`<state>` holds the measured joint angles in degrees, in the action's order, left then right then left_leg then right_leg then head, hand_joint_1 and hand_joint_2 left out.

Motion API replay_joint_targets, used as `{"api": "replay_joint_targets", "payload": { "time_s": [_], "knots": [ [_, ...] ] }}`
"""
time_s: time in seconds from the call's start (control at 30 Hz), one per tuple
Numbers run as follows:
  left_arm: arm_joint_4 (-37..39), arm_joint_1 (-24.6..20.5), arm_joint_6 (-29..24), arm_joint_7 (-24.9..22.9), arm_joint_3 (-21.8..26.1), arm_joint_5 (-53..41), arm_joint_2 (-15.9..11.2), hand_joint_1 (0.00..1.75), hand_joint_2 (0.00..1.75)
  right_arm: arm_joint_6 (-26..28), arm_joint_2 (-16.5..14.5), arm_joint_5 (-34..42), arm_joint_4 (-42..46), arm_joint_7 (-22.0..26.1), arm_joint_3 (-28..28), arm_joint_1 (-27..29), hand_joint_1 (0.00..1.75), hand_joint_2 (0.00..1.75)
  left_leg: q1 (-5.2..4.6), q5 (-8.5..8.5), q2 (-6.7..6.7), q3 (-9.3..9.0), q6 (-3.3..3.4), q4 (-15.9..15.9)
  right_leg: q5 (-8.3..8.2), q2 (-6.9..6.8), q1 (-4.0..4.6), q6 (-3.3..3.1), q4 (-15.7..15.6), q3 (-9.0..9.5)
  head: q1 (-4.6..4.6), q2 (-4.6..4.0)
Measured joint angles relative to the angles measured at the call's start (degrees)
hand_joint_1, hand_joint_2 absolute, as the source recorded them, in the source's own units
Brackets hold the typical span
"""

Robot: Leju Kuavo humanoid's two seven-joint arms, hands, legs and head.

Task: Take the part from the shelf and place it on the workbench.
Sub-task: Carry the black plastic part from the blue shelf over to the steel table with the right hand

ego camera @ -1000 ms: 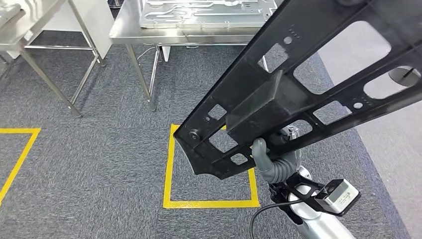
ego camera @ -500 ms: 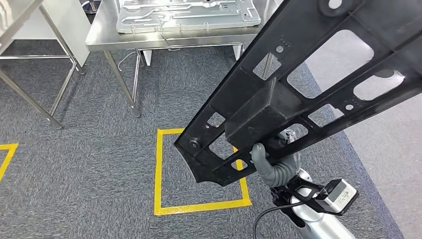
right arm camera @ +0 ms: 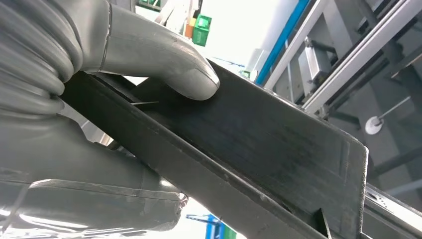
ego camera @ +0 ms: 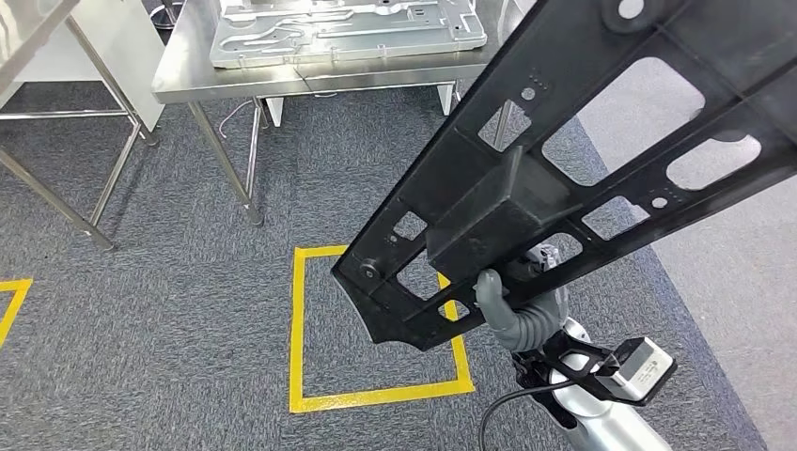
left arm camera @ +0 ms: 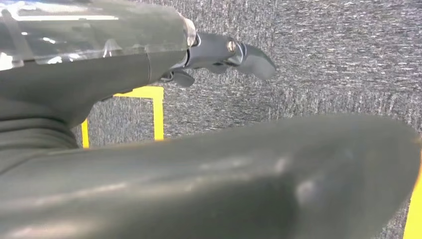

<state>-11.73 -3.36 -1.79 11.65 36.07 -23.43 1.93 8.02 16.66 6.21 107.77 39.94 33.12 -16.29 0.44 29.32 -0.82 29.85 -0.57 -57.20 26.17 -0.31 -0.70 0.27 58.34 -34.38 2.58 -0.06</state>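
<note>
Part (ego camera: 564, 160) is held up by right hand (ego camera: 512, 305), thumb (right arm camera: 164, 59) pressed on its box rib, over yellow floor square (ego camera: 299, 329), workbench (ego camera: 179, 70) ahead; left hand (left arm camera: 224, 52) fingers unclear; long overhang could snag bench edge.

yellow tape square (ego camera: 299, 329) on grey carpet (ego camera: 141, 310); steel table (ego camera: 179, 80) beyond it carrying a metal panel (ego camera: 348, 28).

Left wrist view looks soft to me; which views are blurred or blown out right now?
Left wrist view: a blurred dark shape fills the foreground, carpet sharp behind. Right wrist view: background behind the black part blown out white, right hand's thumb sharp. Head view: evenly lit, mild glare on the steel workbench.
</note>
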Motion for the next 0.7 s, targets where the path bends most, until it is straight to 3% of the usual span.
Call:
{"api": "replay_joint_targets", "payload": {
  "time_s": [0.07,0.17,0.2,0.23,0.27,0.3,0.37,0.43,0.53,0.6,0.7],
  "knots": [
    [-0.01,-0.13,0.02,0.04,0.03,0.01,-0.04,0.0,0.0,0.0,-0.1,0.0,-0.01,0.02,0.01,-0.25,1.75,1.75,0.19,1.27,0.04,1.07,-0.49,-3.02,0.51,0.18,-0.07,-0.86,-0.35,1.03,0.01,0.0],
    [-0.01,0.08,0.03,0.05,0.1,0.02,-0.03,0.0,0.0,0.0,-0.28,0.01,-0.17,0.02,0.04,-0.47,1.75,1.75,0.27,4.4,0.2,8.08,-0.78,-14.5,1.89,0.36,0.15,-1.62,-0.46,2.74,0.01,0.0],
    [-0.01,0.22,0.02,0.04,0.15,0.02,-0.04,0.0,0.0,0.0,-0.3,0.01,-0.28,0.02,0.05,-0.43,1.75,1.75,0.25,4.3,0.21,10.2,-0.75,-16.96,2.44,0.52,0.28,-1.68,-0.46,3.38,0.01,0.0],
    [-0.01,0.34,0.01,0.04,0.21,0.02,-0.04,0.0,0.0,0.0,-0.31,0.02,-0.39,0.01,0.06,-0.4,1.75,1.75,0.22,3.06,0.22,11.37,-0.6,-17.33,3.01,0.7,0.4,-1.7,-0.46,4.13,0.01,0.01],
    [-0.01,0.42,-0.01,0.05,0.27,0.02,-0.05,0.0,0.0,0.0,-0.31,0.02,-0.47,0.01,0.06,-0.38,1.75,1.75,0.16,0.71,0.24,11.43,-0.32,-15.43,3.64,0.85,0.51,-1.68,-0.47,5.01,0.01,0.01],
    [-0.01,0.45,-0.01,0.06,0.33,0.02,-0.05,0.0,0.0,0.0,-0.31,0.02,-0.5,0.01,0.06,-0.38,1.75,1.75,0.0,-2.32,0.3,10.56,0.11,-11.73,4.34,0.95,0.6,-1.63,-0.49,5.98,0.0,0.0],
    [-0.01,0.46,-0.03,0.07,0.43,0.01,-0.14,0.0,0.0,0.0,-0.31,0.02,-0.56,0.0,0.06,-0.42,1.75,1.75,-0.5,-5.81,0.47,8.19,1.11,-5.18,5.59,1.07,0.72,-1.28,-0.7,7.45,0.0,0.0],
    [-0.01,0.42,-0.07,0.09,0.52,-0.01,-0.25,0.0,0.0,0.1,-0.31,0.02,-0.63,-0.01,0.06,-0.39,1.75,1.75,-0.95,-5.38,0.54,6.79,1.8,-2.61,6.04,1.14,0.63,-0.61,-1.14,8.1,0.01,0.01],
    [-0.01,0.44,-0.11,0.19,0.75,-0.03,-0.29,0.0,0.0,0.98,-0.29,0.01,-0.83,-0.01,0.06,-0.37,1.75,1.75,-0.66,-4.61,0.63,4.6,2.44,-0.18,5.01,1.07,0.48,0.59,0.57,7.97,0.02,0.02],
    [-0.01,0.42,-0.11,0.3,0.91,-0.08,-0.3,0.0,0.0,2.15,-0.3,0.02,-1.05,0.01,0.07,-0.51,1.75,1.75,-0.35,-4.09,0.67,2.71,2.79,1.03,5.33,0.96,0.34,1.1,5.88,4.82,0.01,0.01],
    [-0.01,0.45,-0.09,0.38,0.99,-0.14,-0.3,0.0,0.0,3.31,-0.31,0.02,-1.51,0.0,0.07,-0.46,1.75,1.75,-0.26,-2.53,0.77,0.55,2.86,1.46,9.29,0.88,-0.11,1.79,14.03,-2.42,0.0,0.01]
  ]
}}
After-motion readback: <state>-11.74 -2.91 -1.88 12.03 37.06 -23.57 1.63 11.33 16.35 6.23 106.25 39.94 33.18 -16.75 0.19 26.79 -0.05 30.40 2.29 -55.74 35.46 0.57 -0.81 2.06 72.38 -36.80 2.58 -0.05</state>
